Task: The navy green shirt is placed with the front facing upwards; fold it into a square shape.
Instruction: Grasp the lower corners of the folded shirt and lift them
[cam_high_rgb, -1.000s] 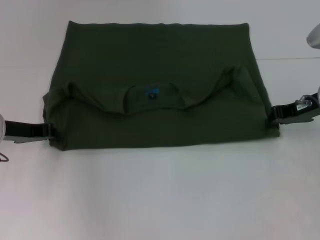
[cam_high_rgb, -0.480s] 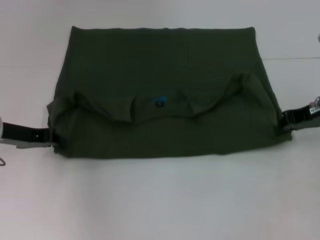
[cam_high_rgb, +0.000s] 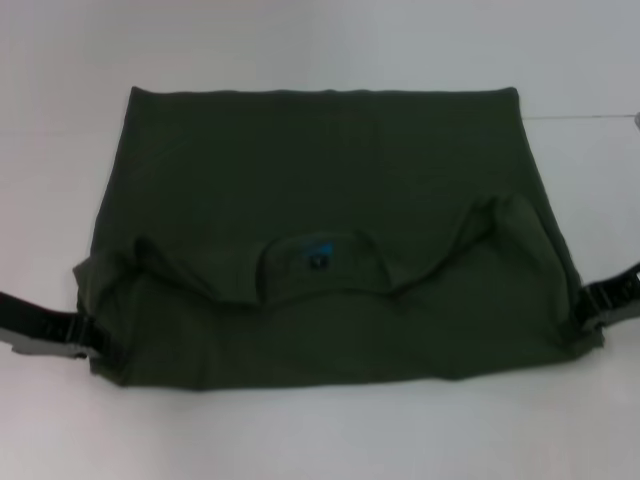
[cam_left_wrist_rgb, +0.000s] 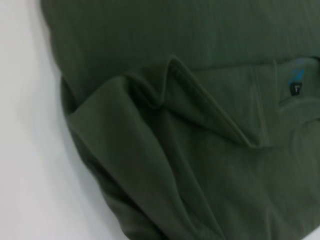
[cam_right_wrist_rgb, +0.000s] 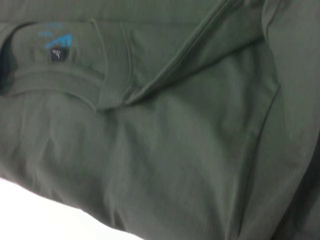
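Observation:
The navy green shirt (cam_high_rgb: 320, 190) lies folded on the white table, a wide rectangle with its plain side up. Its collar and the black-and-blue neck label (cam_high_rgb: 317, 258) show in the near half; the chest lettering is hidden. My left gripper (cam_high_rgb: 85, 345) is shut on the shirt's near left corner. My right gripper (cam_high_rgb: 590, 315) is shut on its near right corner. The left wrist view shows folded cloth (cam_left_wrist_rgb: 190, 150) and the label (cam_left_wrist_rgb: 296, 88). The right wrist view shows the collar and the label (cam_right_wrist_rgb: 57, 52).
The white table (cam_high_rgb: 320, 440) runs all around the shirt, with a bare strip along the near edge. A faint line (cam_high_rgb: 585, 117) crosses the table at the far right.
Both grippers have moved toward me and outward, dragging the shirt nearer. The shirt now lies lower in the head view and is stretched wider.

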